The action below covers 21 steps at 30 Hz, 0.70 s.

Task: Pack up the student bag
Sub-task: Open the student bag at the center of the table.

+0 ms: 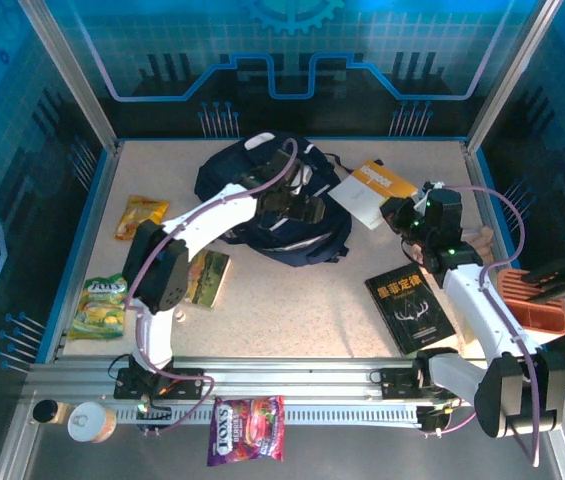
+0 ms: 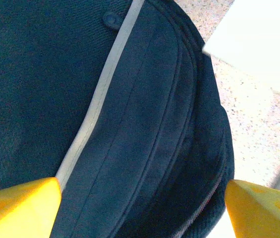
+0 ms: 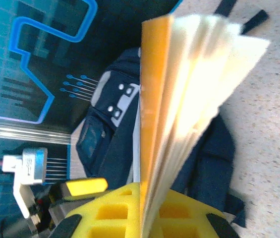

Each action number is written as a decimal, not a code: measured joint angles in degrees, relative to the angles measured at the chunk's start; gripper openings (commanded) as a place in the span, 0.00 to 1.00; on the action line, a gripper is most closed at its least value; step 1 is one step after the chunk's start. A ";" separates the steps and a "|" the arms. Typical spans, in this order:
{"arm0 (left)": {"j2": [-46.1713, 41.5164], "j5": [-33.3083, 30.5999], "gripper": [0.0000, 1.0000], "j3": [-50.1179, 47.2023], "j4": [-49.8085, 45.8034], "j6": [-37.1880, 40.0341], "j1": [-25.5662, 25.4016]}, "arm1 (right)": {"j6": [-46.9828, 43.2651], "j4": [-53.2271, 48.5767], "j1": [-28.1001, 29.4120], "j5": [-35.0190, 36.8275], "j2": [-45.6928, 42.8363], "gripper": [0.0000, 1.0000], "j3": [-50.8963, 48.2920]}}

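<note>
right now my left tool (image 2: 144,213) hangs with its yellow fingers (image 2: 21,208) spread wide, directly over the student bag (image 2: 144,124), whose navy fabric and grey stripe lie just below it on the table (image 1: 292,310). my right tool (image 3: 144,218) is pressed together on an orange-covered book (image 3: 189,89), pinching it by one edge with the pages fanned out ahead of it; the bag lies just beyond that book.

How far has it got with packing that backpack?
Early on, it seems. Done: nothing visibly packed; the dark navy fabric backpack lies beneath the open left gripper. In hand: the right gripper is shut on an orange-covered book. Left: a black book, a green-covered book, an orange snack packet and a green snack packet lie unpacked.
</note>
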 measured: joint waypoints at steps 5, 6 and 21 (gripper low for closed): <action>6.97 -4.28 0.73 9.86 -7.10 4.55 -2.58 | -1.66 -4.61 -0.28 1.77 0.00 0.00 0.00; 8.20 -5.11 0.70 11.39 -7.98 5.16 -3.06 | -1.84 -5.18 -0.37 2.03 -0.04 0.00 0.00; 20.87 -15.96 0.45 24.46 -18.88 12.37 -5.53 | -3.65 -10.69 -1.18 5.95 -3.10 0.00 0.02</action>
